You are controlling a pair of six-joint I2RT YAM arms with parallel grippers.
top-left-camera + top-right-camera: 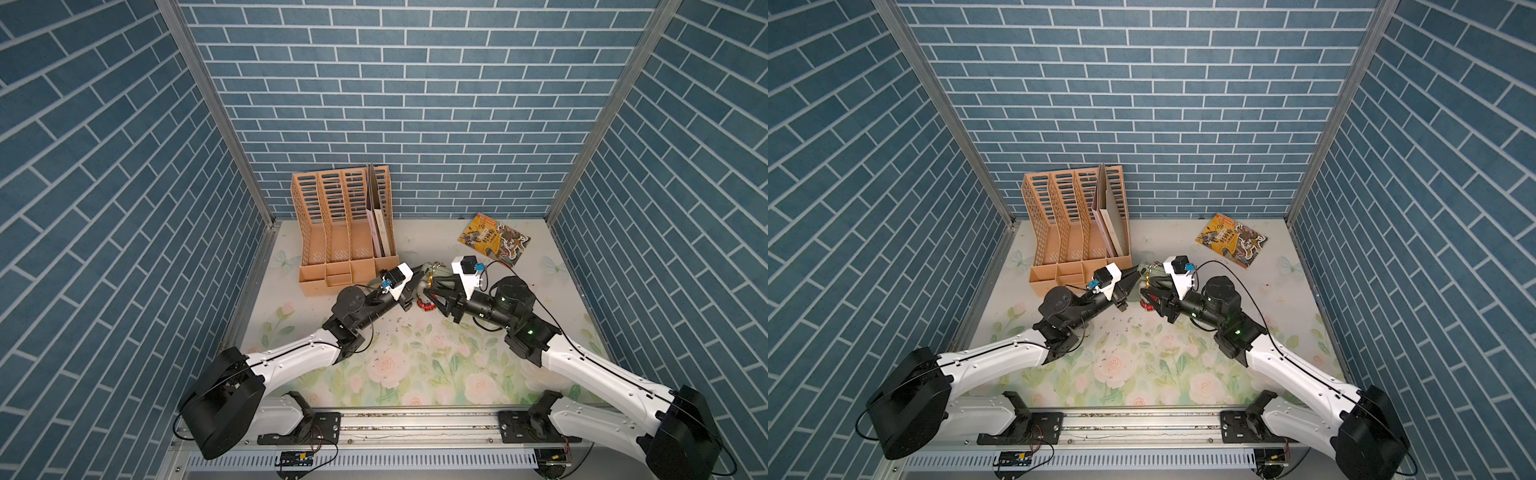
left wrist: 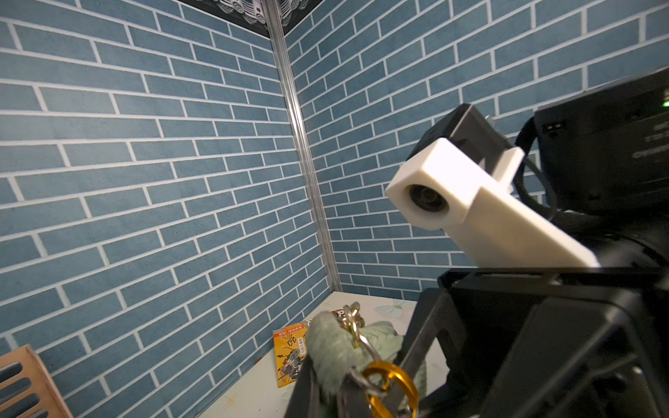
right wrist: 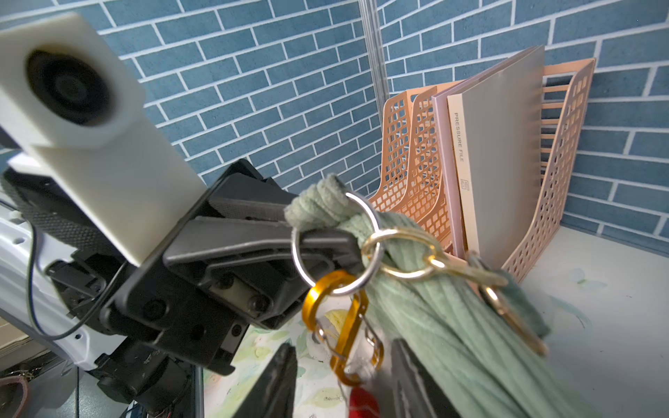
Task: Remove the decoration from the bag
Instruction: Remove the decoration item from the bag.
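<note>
Pinching the top corner of the soft sage-green ribbed fabric bag (image 3: pixel 452 336), the left fingers (image 3: pixel 253 249) are clamped shut on the cloth right by a big silver split ring (image 3: pixel 299 260). So the bag is held up between the two arms, near the front corner of the orange plastic file rack (image 1: pixel 345 232). Makes sense imo: with one arm anchoring the fabric, the hardware dangles free and faces the other arm instead of getting buried in folds on the floral-print surface (image 1: pixel 415 365).

The right fingers (image 3: pixel 278 380) are spread apart with nothing in them, one on each side of the orange metal carabiner clip (image 3: pixel 318 295) hooked through that silver ring. A red charm (image 3: pixel 362 401) hangs below the clip, so I'd guess clip plus charm is the decoration that has to come off. Not off yet.

Direction-wise, the pinched corner points up at the left fingers and the rest of the bag droops away from it toward the surface. That puts the long axis steeply downward rather than flat. Can't tell whether the far end touches the surface, since the arms hide it in both top views.

The pale gold strap ring (image 3: pixel 405 253) looks linked into the same silver ring, so grabbing the wrong loop seems like the risk here.
</note>
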